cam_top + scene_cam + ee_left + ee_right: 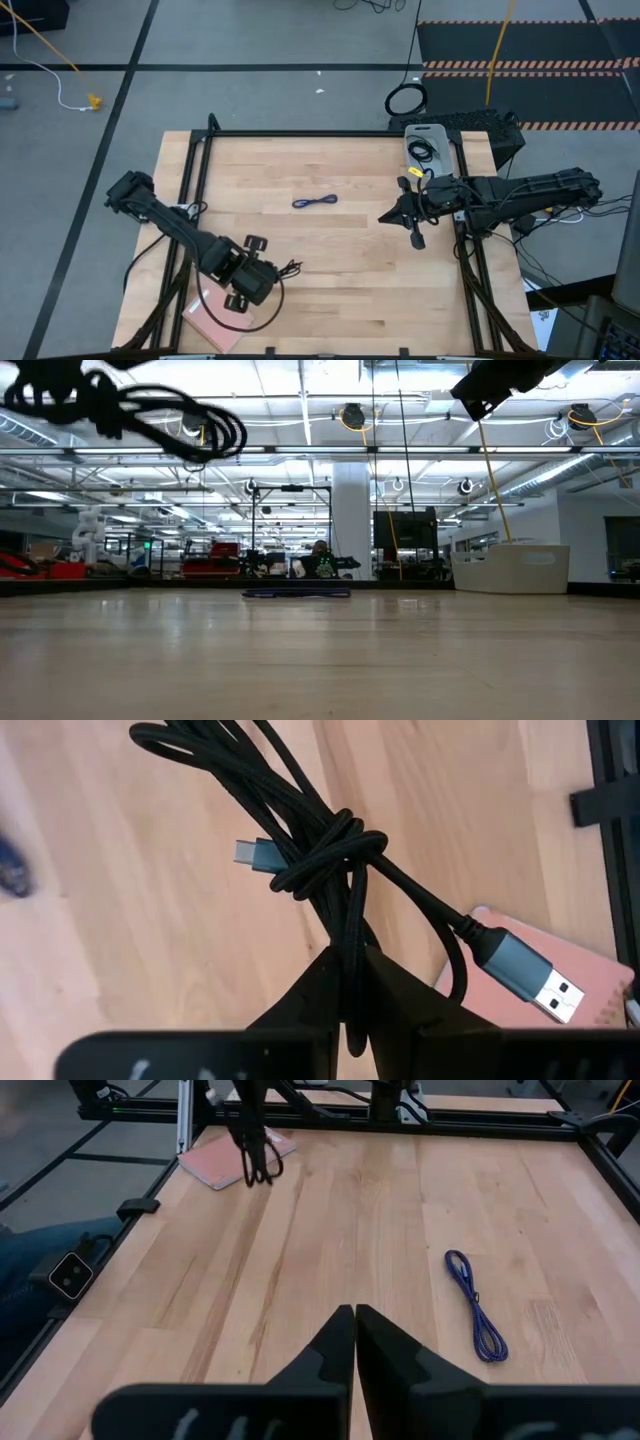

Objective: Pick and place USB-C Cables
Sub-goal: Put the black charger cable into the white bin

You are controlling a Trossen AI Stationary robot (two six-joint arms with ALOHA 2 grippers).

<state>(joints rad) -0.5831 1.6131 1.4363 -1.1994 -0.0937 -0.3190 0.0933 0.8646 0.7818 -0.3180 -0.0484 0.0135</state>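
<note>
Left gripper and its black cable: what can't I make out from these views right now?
- Where the black cable ends: left wrist view, loops cut off by the picture's edge.
- Cable in the white tray: too small to identify.

Counted: two black cables (330,860) (421,151), one blue-purple cable (314,202), one pink pad (215,322), two grippers (262,278) (392,217).
</note>
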